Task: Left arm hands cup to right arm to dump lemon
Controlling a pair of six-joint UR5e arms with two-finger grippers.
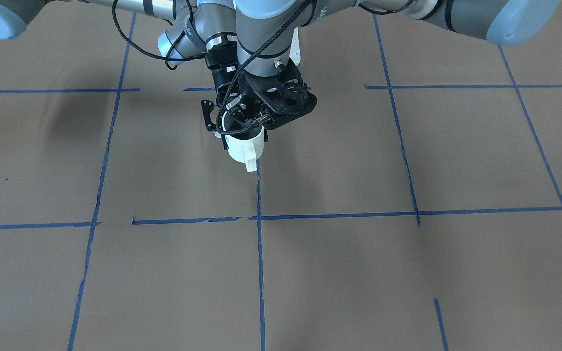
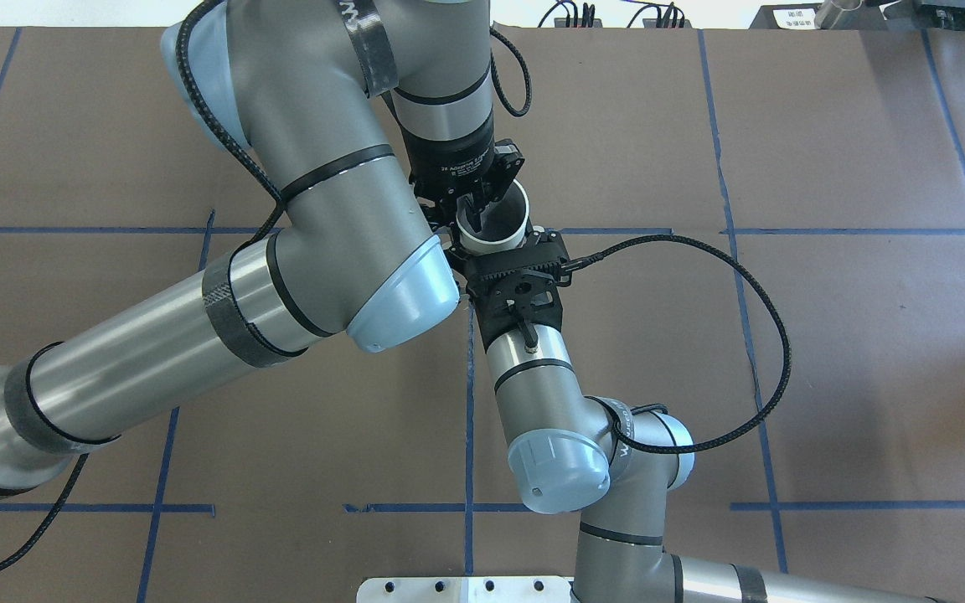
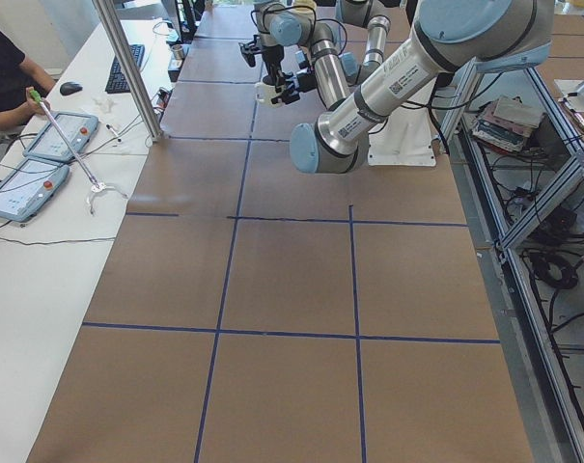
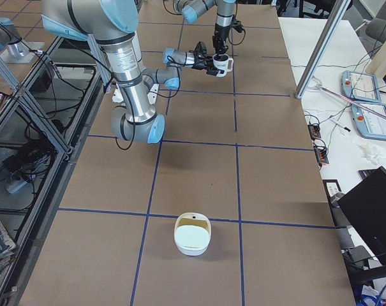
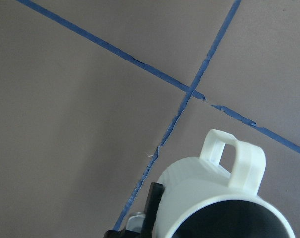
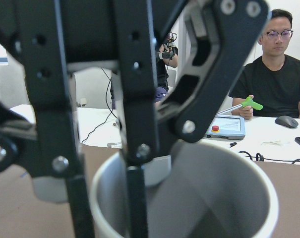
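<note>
Overhead exterior: the left arm (image 2: 156,368) hides much of the table (image 2: 851,352). The left gripper (image 2: 472,213) is closing on the wall of the raised cup (image 2: 495,245), while the right gripper (image 2: 512,261) holds it by its sides. Only exterior right shows a white bowl (image 4: 193,237), well apart; the right wrist view catches a seated person (image 6: 278,96).

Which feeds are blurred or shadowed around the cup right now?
Right wrist: left gripper looms dark against a bright background; the cup rim is soft. Left wrist: sharp, cup inside black, cropped. Front-facing: even light, one soft shadow on the table.
</note>
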